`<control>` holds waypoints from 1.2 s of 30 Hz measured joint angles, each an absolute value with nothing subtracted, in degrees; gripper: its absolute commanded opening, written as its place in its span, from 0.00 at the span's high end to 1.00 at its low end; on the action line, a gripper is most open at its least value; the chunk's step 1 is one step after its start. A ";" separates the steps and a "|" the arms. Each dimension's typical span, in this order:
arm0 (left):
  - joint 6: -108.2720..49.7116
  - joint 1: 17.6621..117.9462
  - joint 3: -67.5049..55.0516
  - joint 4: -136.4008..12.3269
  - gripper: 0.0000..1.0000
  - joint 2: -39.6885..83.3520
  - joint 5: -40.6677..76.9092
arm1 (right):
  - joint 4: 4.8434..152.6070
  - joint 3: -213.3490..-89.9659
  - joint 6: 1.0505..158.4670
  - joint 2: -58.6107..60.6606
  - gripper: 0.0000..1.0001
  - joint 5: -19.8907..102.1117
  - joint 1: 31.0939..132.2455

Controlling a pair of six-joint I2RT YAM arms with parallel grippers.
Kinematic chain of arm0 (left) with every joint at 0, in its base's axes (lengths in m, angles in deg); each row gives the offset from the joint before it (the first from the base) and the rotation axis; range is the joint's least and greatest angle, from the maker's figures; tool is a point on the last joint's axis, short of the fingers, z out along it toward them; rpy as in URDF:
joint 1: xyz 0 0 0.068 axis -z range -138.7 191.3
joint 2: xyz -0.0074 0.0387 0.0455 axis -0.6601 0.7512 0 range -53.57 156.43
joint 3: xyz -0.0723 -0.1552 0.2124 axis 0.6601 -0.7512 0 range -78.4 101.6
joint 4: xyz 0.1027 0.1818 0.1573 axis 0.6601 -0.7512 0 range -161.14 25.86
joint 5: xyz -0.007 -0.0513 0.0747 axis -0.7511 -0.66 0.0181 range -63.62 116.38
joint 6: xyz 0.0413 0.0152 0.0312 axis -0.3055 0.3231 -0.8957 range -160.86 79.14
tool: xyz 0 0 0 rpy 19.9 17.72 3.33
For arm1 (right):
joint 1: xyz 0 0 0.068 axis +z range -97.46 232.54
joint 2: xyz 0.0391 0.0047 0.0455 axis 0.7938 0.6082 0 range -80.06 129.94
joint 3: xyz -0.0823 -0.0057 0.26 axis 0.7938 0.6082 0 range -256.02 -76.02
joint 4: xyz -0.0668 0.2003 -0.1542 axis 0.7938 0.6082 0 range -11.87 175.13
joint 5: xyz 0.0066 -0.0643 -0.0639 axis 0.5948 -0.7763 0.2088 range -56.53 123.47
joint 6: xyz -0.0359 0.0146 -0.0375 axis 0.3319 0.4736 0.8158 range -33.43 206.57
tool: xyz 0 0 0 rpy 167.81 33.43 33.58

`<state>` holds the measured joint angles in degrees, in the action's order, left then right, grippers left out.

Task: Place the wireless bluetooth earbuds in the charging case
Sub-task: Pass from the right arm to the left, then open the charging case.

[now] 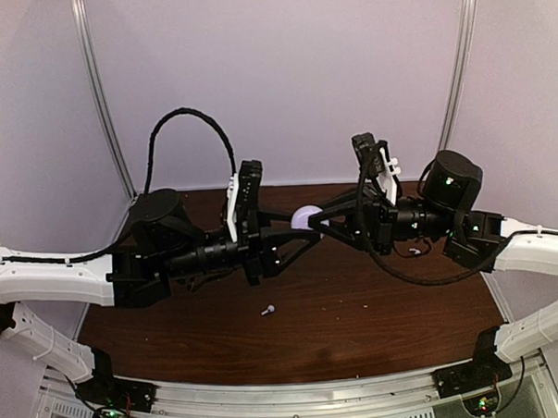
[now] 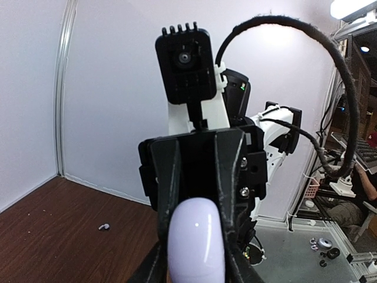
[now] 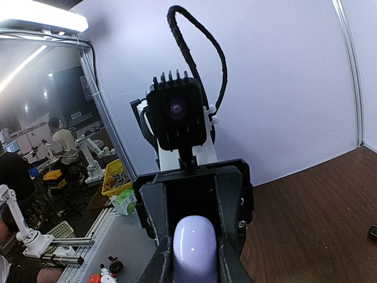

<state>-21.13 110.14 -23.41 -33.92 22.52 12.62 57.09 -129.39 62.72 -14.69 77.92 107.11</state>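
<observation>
- Spreading beneath both grippers, the brown table [image 1: 377, 325] lies well below the joined fingertips. It shows a broad stretch of bare wood on their near side and a narrower strip behind them, up to the white back wall [image 1: 283, 79].
- The white side wall [image 1: 35, 136] stands well out beyond the left gripper. The metal rail [image 1: 296, 393] marks the table's near edge, well apart from both grippers.
- The left gripper [image 1: 294, 225] reaches in roughly level from its own side and has its fingers around the charging case [image 1: 305, 216], not yet closed on it. In the right wrist view its fingers [image 3: 158, 221] stand at both flanks of the case, spread a little wider than the case itself.
- The right gripper [image 1: 318, 215] comes in from the opposite side, tip to tip with the left one, and grasps the same case. The left wrist view shows its fingers [image 2: 231, 177] hugging the case's two sides.
- The charging case is a pale lilac rounded shell. It hangs in the air between the two grippers, held by the right one only and clear of the table. Whether its lid is open cannot be told.
- One white earbud [image 1: 268, 310] lies on the wood below the left gripper and nearer the bases, well apart from the case.
- A dark speck [image 3: 373, 231] sits on the table off to the right gripper's side, too cut off to name.
</observation>
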 measured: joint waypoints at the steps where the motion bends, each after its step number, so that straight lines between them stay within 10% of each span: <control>1: -20.98 110.01 -23.41 -33.95 0.67 22.52 12.54 | 57.11 -129.28 62.74 -14.69 0.88 77.74 107.22; 11: -19.30 109.60 -23.41 -33.64 0.82 22.72 11.55 | 56.68 -129.21 63.79 -14.80 0.85 76.74 107.17; 22: -22.53 109.47 -23.41 -33.40 0.97 22.72 9.41 | 60.26 -129.28 65.97 -16.53 0.47 75.53 107.52; 36: -26.88 109.18 -23.41 -36.00 1.00 22.28 7.57 | 69.79 -132.67 69.73 -16.33 0.45 71.47 107.52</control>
<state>-26.88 109.18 -23.41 -36.00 22.28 7.57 69.79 -132.67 69.73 -16.33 71.47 107.52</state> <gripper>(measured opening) 0.189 0.559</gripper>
